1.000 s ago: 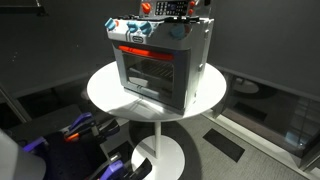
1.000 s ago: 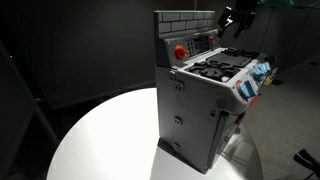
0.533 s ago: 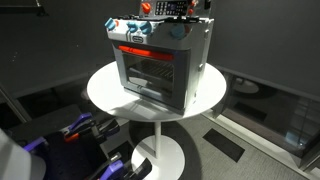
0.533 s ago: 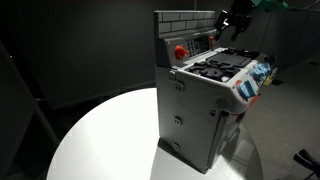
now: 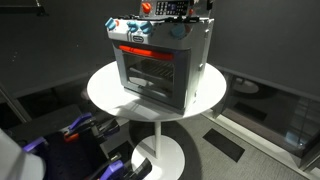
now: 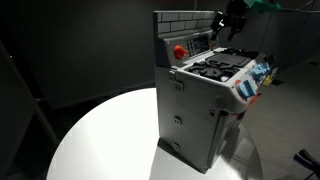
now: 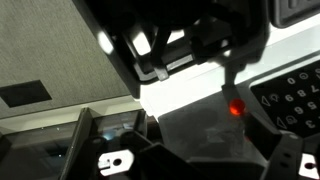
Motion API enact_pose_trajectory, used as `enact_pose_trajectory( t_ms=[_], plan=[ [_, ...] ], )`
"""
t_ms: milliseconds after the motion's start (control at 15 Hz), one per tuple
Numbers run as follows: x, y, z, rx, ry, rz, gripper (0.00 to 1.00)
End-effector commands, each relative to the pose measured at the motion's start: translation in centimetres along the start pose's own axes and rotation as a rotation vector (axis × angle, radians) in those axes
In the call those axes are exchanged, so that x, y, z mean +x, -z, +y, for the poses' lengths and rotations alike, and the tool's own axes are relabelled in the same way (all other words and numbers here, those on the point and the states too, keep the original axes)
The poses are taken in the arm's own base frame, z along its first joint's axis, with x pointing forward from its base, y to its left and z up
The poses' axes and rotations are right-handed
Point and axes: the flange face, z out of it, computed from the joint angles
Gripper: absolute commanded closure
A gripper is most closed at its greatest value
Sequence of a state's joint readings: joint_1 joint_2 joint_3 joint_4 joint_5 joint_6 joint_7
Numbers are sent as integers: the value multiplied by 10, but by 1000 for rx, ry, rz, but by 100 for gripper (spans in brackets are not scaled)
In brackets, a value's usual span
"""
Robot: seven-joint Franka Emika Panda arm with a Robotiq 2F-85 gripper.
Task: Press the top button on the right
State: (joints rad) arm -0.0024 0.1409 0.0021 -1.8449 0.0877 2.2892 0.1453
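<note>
Grey plastic toy stove (image 6: 205, 100) sits on the white round table (image 6: 90, 140); the task's thing is the button cluster (image 6: 203, 41) on the right part of its upright back panel (image 6: 185, 22), beside the red knob (image 6: 180, 51); single buttons can be picked out in the wrist view. Change over the last second: gripper (image 6: 231, 17) has crept slightly down and toward the panel in an exterior view; stove unmoved. It now hangs just beside the panel's top right corner, apparently not touching. Claw state: open; its two fingers stand apart in the wrist view, with a red button (image 7: 235, 108) and a keypad (image 7: 295, 95) below. Judgement: still the approach, press not yet made; next move needs a short, fine push onto the top button.
</note>
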Motion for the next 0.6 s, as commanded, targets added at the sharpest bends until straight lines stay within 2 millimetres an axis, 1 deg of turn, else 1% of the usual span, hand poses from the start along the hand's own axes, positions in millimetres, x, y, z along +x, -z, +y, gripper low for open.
enact_pose_trajectory(
  t_ms=[0,267,533],
  plan=[
    [8,9,-6,8,14,-20,0],
    [-10,24,-3,16,59,-109,0],
    [-32,46,1,0,99,-204,0]
  ],
)
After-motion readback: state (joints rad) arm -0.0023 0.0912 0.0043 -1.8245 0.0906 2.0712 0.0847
